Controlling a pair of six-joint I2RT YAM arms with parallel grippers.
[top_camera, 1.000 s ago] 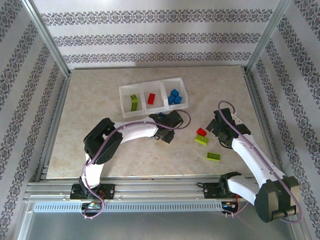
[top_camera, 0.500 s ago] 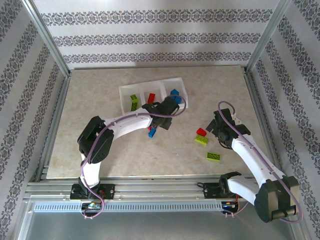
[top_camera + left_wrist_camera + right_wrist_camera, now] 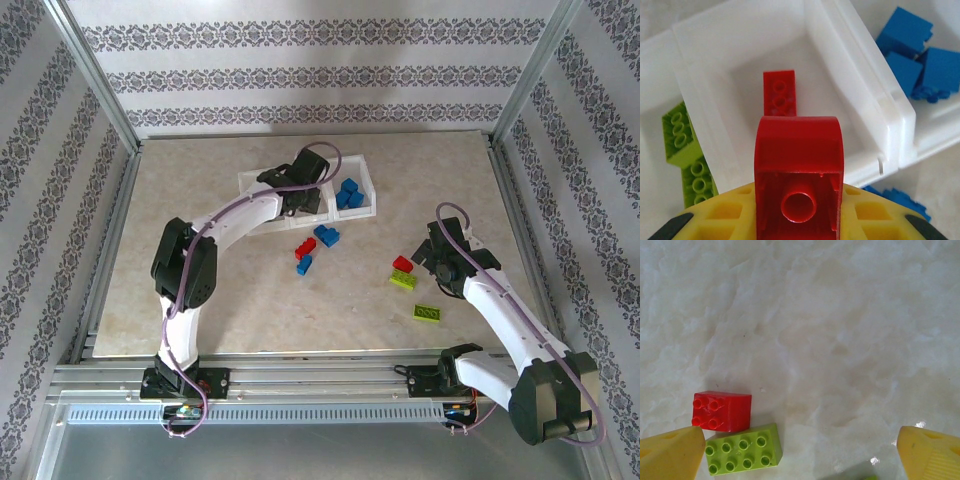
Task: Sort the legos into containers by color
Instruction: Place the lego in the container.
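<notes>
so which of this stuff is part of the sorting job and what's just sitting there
Part of the job:
tray of three bins
binned green bricks, red plate, blue blocks
held red brick in the left jaws
loose blue bricks, small red brick, green brick, green plate

Just there:
table, patterned walls, metal frame

Left end effector (image 3: 799, 220): yellow fingers (image 3: 715, 220) along the bottom edge, clamped on the red arched brick (image 3: 799, 150).
Red arched brick: hollow underside with its round tube faces the camera; it hangs over the near wall of the middle bin (image 3: 740, 45).
Middle bin: one red flat brick (image 3: 779, 93) lies on its floor, hollow underside up.
Left bin (image 3: 652, 75): lime green bricks (image 3: 685, 145), hollow undersides up, against the dividing wall.
Right bin (image 3: 940, 130): several blue bricks (image 3: 920, 65) heaped together.
Surface (image 3: 940, 185): pale marble; a loose blue brick (image 3: 895, 197) lies just outside the bins' near wall.
</notes>
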